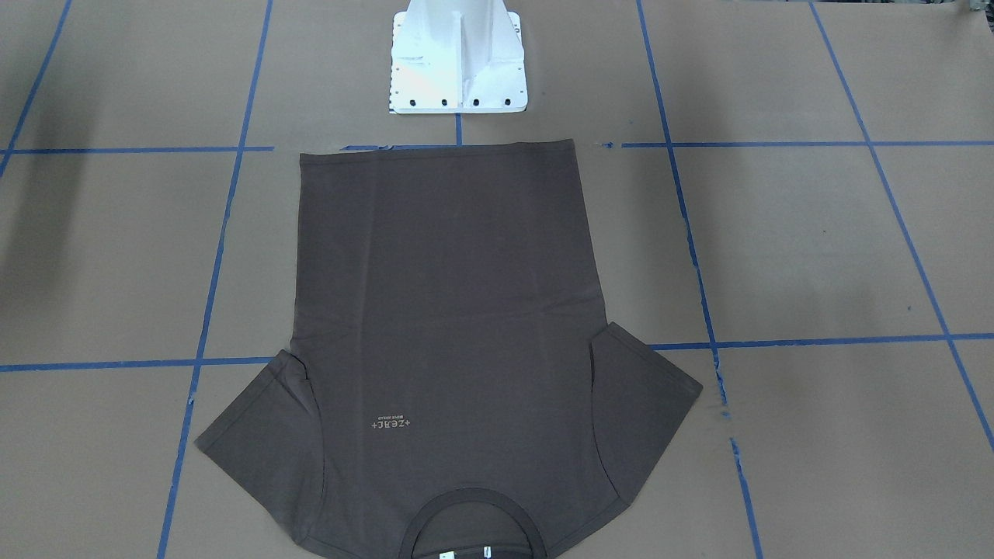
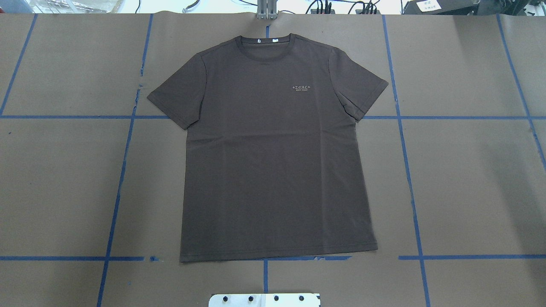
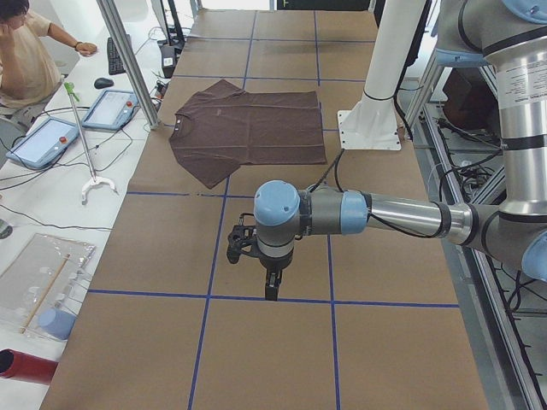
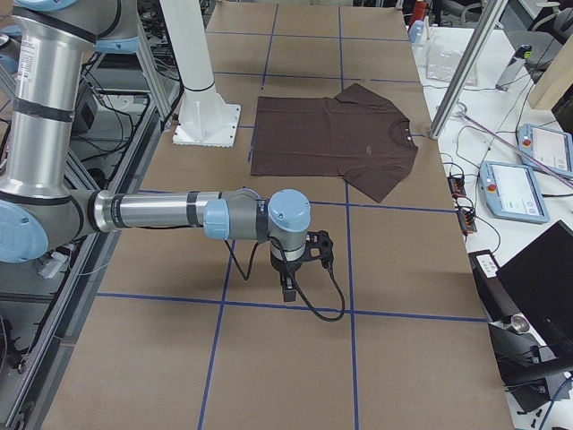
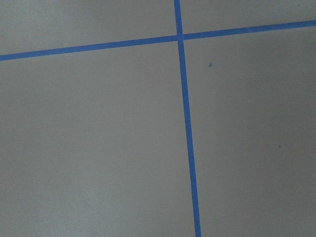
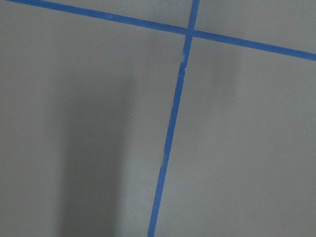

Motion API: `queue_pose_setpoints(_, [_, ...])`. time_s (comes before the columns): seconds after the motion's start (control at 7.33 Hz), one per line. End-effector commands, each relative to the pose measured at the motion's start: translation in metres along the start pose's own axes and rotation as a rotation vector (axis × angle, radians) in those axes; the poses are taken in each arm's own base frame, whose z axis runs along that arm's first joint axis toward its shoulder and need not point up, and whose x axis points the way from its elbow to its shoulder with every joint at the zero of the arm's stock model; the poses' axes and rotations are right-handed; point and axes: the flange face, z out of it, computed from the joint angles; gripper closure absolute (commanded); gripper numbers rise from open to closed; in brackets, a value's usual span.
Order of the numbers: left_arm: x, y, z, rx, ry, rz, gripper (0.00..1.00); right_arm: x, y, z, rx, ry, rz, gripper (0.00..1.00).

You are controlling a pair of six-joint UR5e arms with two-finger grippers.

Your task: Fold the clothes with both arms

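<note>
The dark brown-grey T-shirt (image 2: 273, 162) lies flat and spread, front up, collar (image 2: 266, 41) at the table's far side and hem toward the robot's base. Its pale chest logo (image 2: 301, 88) and white neck tags show. It also appears in the front view (image 1: 450, 310) and both side views (image 3: 256, 128) (image 4: 331, 134). The left gripper (image 3: 272, 286) hangs pointing down over bare table far off to the shirt's left; I cannot tell its state. The right gripper (image 4: 288, 288) hangs likewise far to the shirt's right; its state cannot be told either. Both wrist views show only paper and tape.
Brown paper with blue tape lines (image 2: 409, 179) covers the table. The white bolted pedestal (image 1: 457, 62) stands just behind the shirt's hem. A person (image 3: 21, 60), tablets (image 3: 43, 141) and cables sit on side benches beyond the table's far edge.
</note>
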Motion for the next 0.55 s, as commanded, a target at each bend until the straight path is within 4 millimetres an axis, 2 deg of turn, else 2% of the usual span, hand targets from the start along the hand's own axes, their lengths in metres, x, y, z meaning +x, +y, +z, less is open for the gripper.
queue_pose_setpoints(0.0, [0.0012,-0.0023,-0.0018,0.004,-0.002,0.008,0.0,-0.0003,-0.0013,-0.0006,0.006,0.001,-0.006,0.0])
queue_pose_setpoints(0.41, [0.0019,-0.0054,-0.0018,0.024,-0.018,0.032,0.0,-0.0067,-0.0094,-0.0088,0.084,0.013,-0.068,0.0])
